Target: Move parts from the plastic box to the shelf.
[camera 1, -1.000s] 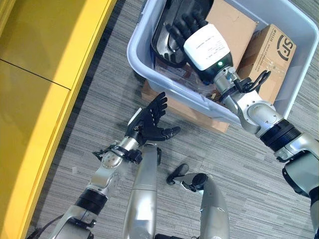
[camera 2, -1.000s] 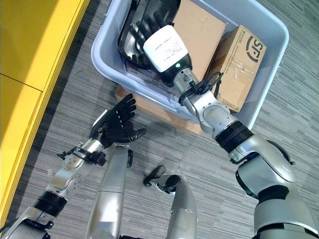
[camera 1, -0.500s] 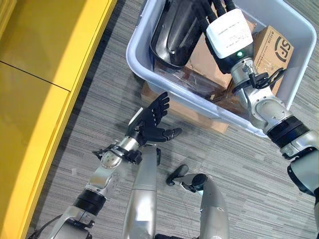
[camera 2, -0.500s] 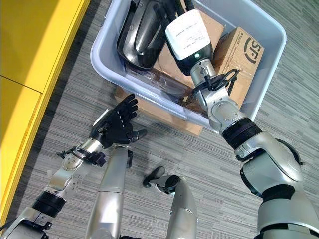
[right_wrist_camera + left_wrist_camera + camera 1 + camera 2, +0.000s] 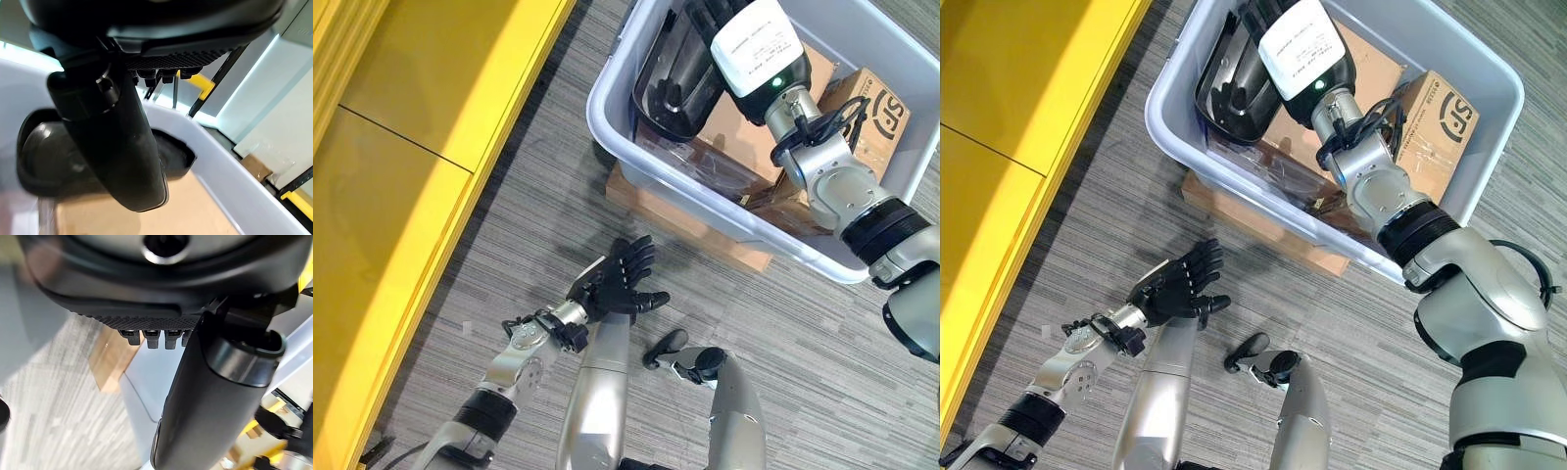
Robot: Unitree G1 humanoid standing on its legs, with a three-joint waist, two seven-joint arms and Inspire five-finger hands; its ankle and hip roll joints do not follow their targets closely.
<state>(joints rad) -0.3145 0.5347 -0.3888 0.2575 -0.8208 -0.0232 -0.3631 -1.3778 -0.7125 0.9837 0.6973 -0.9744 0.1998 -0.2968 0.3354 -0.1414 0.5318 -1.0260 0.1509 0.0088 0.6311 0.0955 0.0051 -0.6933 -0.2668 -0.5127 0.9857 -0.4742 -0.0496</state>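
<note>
Nearest the body, the left robot hand [image 5: 619, 282] is held over the carpeted floor [image 5: 509, 245], palm up, fingers straight and spread, nothing in it. It is placed well short of the plastic box [image 5: 617, 103] and takes no part in the reach.

Farther out, the right robot hand [image 5: 1246, 96] is extended into the plastic box, its fingers open in the air above the black moulded part [image 5: 674, 83] at the box's left end. Those fingers are not curled on the part and hold nothing; the wrist housing covers them in the head views, and the right wrist view shows the thumb and a row of fingertips.

The black part is seen with its long axis running away from the robot, at a clear angle to the right forearm. The right arm is plainly the nearer. Beside the part lie a flat cardboard sheet [image 5: 1371, 73] and a cardboard carton [image 5: 1440, 117]. The box rests on a low wooden base [image 5: 690, 225].

The yellow shelf [image 5: 421, 127] is cut off at the left edge; its levels are not made out.
</note>
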